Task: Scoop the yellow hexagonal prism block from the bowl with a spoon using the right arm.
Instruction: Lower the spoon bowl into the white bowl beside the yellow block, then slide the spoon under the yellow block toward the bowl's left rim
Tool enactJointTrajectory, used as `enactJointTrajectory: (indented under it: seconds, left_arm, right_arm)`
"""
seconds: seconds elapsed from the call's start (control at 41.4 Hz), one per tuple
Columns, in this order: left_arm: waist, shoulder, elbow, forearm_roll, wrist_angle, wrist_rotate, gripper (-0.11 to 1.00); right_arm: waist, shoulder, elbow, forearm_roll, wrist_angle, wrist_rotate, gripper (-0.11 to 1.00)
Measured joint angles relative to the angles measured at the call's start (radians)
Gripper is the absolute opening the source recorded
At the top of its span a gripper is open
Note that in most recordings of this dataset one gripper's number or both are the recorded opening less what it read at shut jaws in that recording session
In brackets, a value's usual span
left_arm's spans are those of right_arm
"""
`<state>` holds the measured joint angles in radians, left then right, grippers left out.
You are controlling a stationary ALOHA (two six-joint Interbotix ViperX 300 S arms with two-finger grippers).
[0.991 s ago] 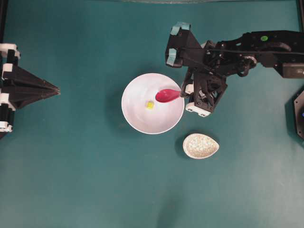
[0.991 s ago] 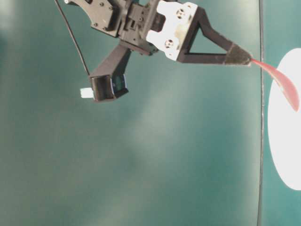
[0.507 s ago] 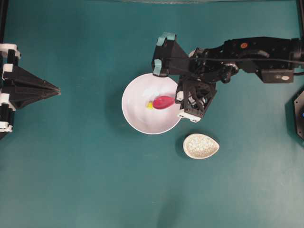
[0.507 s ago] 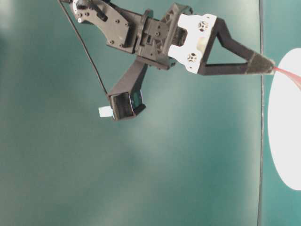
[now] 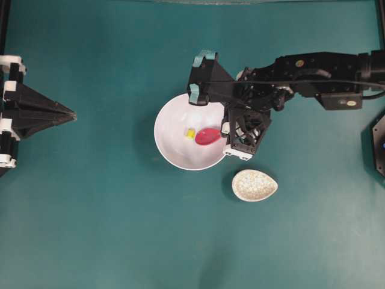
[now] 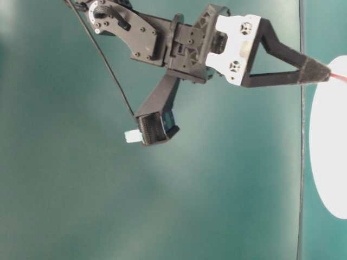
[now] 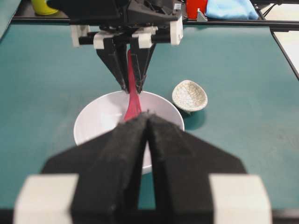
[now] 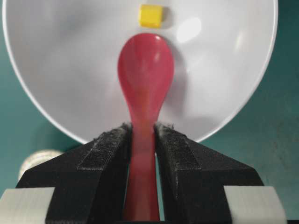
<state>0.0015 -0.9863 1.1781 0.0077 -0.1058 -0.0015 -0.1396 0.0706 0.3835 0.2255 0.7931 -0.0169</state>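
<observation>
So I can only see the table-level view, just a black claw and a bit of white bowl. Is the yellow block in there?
Observer: Yes. The yellow block lies in the bowl, just beyond the tip of the spoon.
Operator: Is it on the spoon yet?
Observer: No. The scoop is bare, and the block sits on the bowl's floor beside it.
Operator: Is the claw really holding the spoon?
Observer: Yes. The right gripper is shut on the handle, one pad on each side.
Operator: What's the other claw doing?
Observer: The left gripper is shut at the table's edge, far from the bowl.
</observation>
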Motion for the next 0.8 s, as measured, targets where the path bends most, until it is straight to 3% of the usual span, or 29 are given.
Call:
enactJointTrajectory:
  seconds: [0.29, 0.797]
  left_arm:
    - [0.0, 0.002, 0.0, 0.0, 0.0, 0.0, 0.05]
    - [0.0, 0.002, 0.0, 0.002, 0.0, 0.0, 0.05]
  right_arm:
    - [0.0, 0.031, -0.032, 0.0, -0.011, -0.003, 0.24]
    - [0.0, 0.058, -0.058, -0.008, -0.143, -0.009, 0.24]
